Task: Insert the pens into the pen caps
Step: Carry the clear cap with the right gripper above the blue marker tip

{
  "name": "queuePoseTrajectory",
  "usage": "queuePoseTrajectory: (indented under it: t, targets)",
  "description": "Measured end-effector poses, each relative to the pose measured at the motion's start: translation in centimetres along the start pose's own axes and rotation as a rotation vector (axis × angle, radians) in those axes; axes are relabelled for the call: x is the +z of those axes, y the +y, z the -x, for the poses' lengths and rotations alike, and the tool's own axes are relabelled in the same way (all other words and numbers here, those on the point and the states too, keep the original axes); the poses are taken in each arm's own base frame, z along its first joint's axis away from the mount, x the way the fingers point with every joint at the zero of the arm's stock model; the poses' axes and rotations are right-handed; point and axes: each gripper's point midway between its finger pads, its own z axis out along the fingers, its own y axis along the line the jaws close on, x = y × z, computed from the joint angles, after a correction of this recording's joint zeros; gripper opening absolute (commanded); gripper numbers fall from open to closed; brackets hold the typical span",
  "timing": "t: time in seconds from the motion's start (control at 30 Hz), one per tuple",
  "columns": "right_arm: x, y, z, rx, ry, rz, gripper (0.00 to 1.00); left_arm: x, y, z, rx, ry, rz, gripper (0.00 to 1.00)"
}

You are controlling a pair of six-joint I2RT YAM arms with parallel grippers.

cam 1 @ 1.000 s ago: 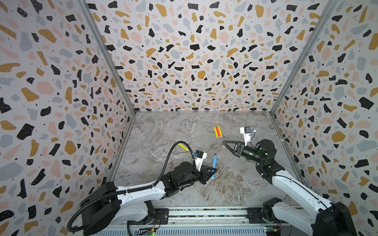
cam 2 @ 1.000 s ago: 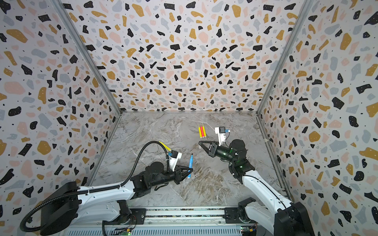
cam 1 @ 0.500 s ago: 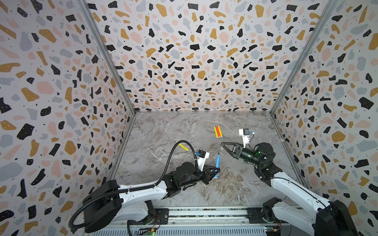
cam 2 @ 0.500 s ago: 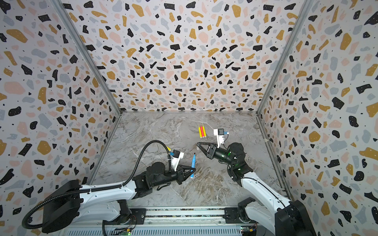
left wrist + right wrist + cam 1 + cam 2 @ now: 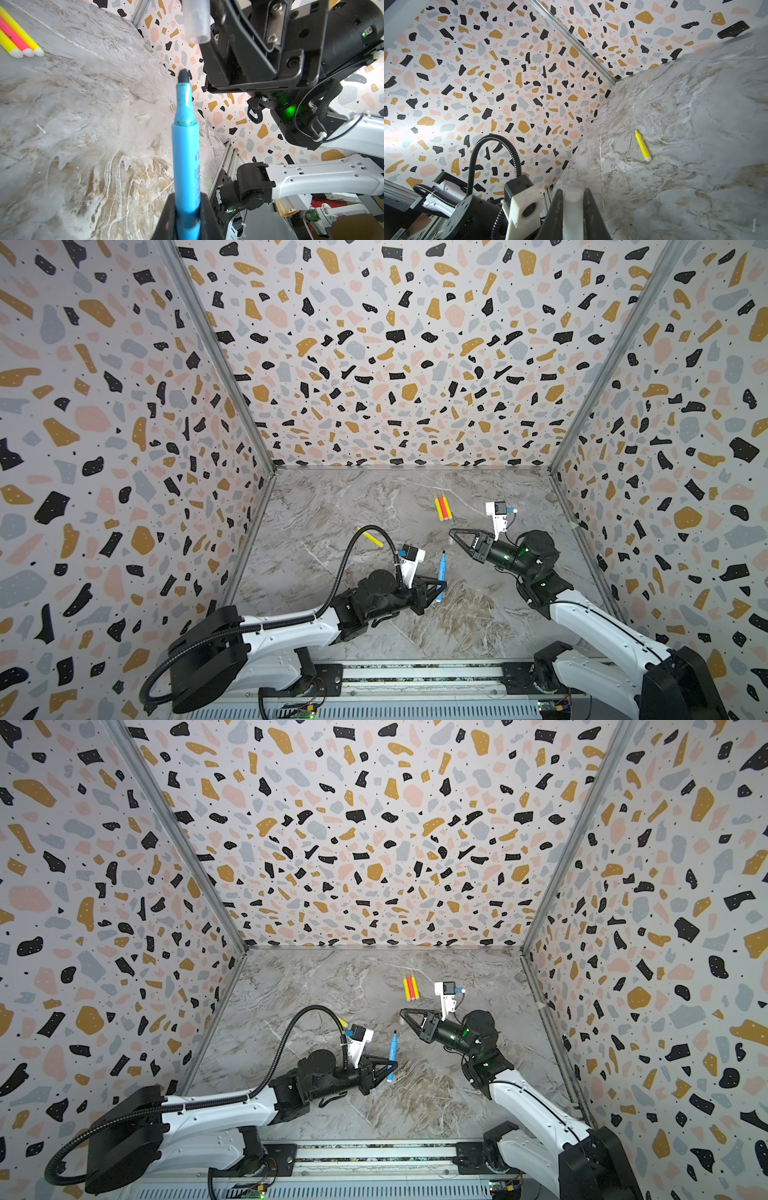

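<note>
The left pincer [image 5: 442, 584] is clamped tight on the rear end of the short blue plastic marker pen [image 5: 185, 149], dark tip free. Just beyond that tip, apart from it and seemingly a little off its line, the right pincer [image 5: 454, 532] pinches the frosted clear tubular cap [image 5: 196, 22]. Pushed together so, the tip could strike the cap's rim and tilt either piece in its grip.

No legible text; blue pen [image 5: 186, 158] print blurred.

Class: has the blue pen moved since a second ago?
Yes. In a top view the blue pen has shifted slightly right, judged against the three side-by-side pens.
</note>
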Motion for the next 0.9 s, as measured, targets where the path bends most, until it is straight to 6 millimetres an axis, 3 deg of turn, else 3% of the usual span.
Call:
queuePoseTrajectory:
  t: [0.9]
  targets:
    - [0.7, 0.8, -1.1, 0.011, 0.018, 0.026, 0.03, 0.1, -0.6, 0.5, 0.003, -0.009, -0.013, 0.00]
